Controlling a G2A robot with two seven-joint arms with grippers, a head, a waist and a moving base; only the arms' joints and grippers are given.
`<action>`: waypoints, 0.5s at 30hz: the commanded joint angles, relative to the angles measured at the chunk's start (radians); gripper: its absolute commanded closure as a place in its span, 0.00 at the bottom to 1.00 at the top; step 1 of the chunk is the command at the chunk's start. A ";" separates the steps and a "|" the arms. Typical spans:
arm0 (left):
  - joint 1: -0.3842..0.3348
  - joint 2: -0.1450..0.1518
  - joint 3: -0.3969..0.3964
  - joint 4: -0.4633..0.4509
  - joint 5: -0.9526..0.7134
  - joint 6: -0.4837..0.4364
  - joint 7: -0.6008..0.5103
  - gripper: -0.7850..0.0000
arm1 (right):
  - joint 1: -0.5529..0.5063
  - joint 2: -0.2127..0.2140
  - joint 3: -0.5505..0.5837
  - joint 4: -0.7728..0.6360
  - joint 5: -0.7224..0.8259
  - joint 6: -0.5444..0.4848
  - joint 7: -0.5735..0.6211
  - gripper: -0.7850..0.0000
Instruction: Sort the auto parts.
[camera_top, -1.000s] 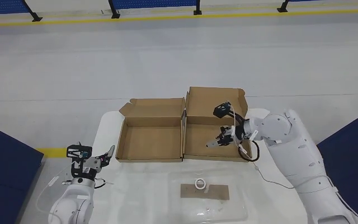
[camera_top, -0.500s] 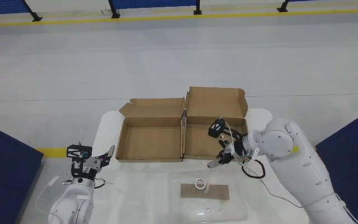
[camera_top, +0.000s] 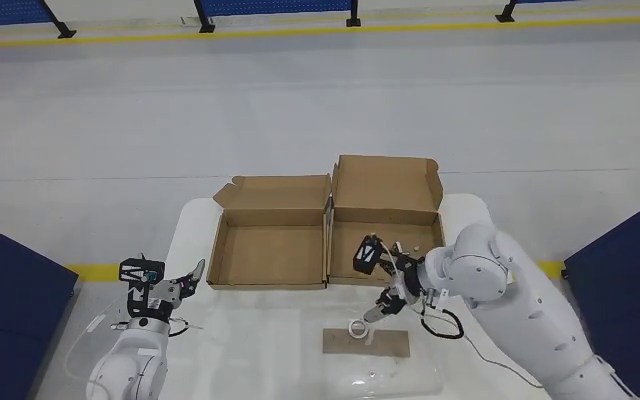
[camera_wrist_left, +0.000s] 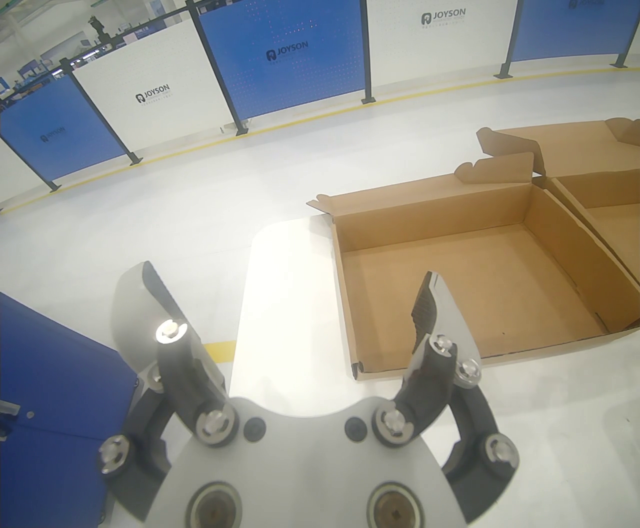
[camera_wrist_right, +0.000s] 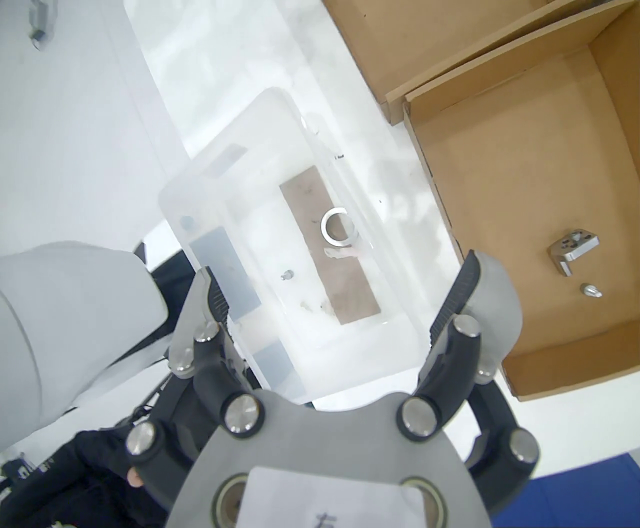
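Right claw swung from box to clear bin, spread wide; speck inside perhaps a screw.

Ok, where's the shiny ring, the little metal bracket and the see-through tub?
shiny ring (camera_wrist_right: 337, 242), right wrist view, on its near rim.
metal bracket (camera_wrist_right: 574, 246), right wrist view, on its flat top face.
see-through tub (camera_wrist_right: 260, 210), right wrist view, on a bare patch of its floor.

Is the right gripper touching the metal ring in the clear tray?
Apart. The right wrist view shows the ring ahead of the right gripper, clear of both open fingers.
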 joint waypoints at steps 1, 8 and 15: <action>0.000 0.000 0.000 0.000 0.000 0.000 0.000 0.00 | 0.022 0.017 -0.064 -0.028 -0.006 0.021 0.021 0.00; 0.000 0.000 0.000 0.000 0.000 0.000 0.000 0.00 | 0.153 0.103 -0.305 -0.065 -0.012 0.034 0.034 0.00; 0.000 0.000 0.000 0.000 0.000 0.000 0.000 0.00 | 0.169 0.110 -0.326 -0.064 -0.013 0.034 0.034 0.00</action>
